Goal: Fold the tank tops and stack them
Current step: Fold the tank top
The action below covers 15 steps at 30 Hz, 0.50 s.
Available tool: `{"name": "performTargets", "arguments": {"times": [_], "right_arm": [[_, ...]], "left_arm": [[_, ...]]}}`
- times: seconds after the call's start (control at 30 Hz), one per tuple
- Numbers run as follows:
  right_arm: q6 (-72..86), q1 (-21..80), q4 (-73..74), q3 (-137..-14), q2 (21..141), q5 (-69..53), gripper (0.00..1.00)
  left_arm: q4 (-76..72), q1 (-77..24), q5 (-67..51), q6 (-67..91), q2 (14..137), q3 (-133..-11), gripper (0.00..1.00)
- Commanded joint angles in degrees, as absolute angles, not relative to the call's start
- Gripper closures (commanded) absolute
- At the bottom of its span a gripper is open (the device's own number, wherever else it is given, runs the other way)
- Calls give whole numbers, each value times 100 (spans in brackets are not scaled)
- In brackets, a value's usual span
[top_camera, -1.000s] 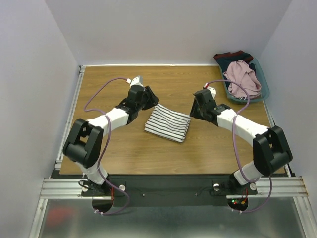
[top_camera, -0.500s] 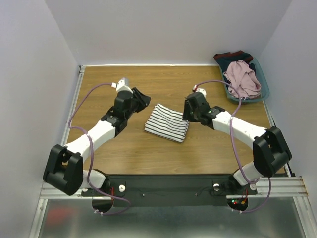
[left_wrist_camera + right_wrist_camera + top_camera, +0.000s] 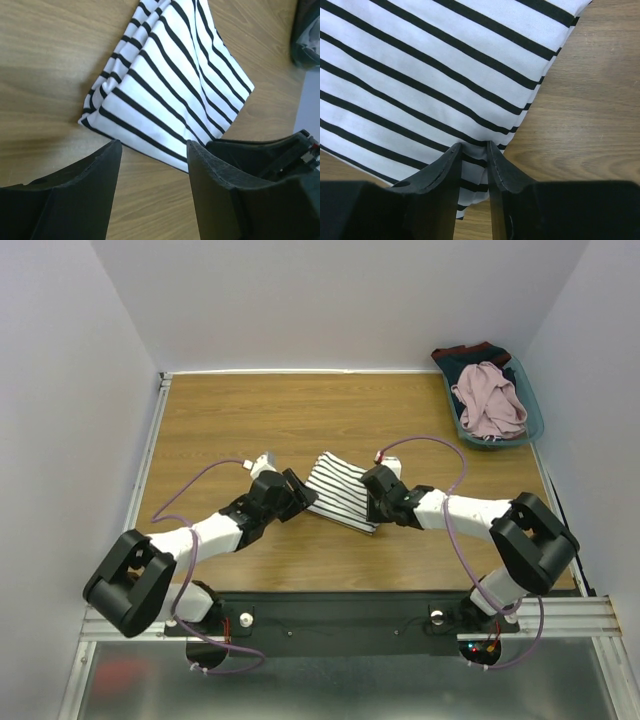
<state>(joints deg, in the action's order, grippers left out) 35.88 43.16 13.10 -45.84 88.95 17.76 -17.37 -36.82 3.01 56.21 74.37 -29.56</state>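
Observation:
The striped tank top (image 3: 338,490) lies folded on the table near the middle; it also shows in the left wrist view (image 3: 170,85) and the right wrist view (image 3: 435,75). My right gripper (image 3: 372,502) is shut on its right edge, with cloth pinched between the fingers (image 3: 474,150). My left gripper (image 3: 298,502) is open and empty, low over bare wood just short of the top's left near edge (image 3: 154,155). The pink-mauve tank top (image 3: 488,400) lies crumpled in the bin at the back right.
A teal bin (image 3: 530,425) at the back right corner holds the pink top over dark navy-and-red clothing (image 3: 470,353). White walls close the table on three sides. A metal rail (image 3: 140,470) runs along the left edge.
Both grippers have come down and toward the near side, the right onto the striped top. The right has closed on its right edge. The left arm swung in to its left near edge.

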Motion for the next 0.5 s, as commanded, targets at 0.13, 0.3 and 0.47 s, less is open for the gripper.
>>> {"name": "performTargets", "arguments": {"times": [0.13,0.3,0.47], "right_arm": [[4095,4298,871,-4254,8781,1382,74],[4587,4342,196,-3850,8526,950,74],[4912,4543,-307,-3735,8525,501,74]], "left_arm": [[-1513,-3963,421,6544,6680,-2427,32],[-1380,-4271,720,7479,6205,-1890,32],[-1581,-4307,800,7629,6468,-1863,34]]}}
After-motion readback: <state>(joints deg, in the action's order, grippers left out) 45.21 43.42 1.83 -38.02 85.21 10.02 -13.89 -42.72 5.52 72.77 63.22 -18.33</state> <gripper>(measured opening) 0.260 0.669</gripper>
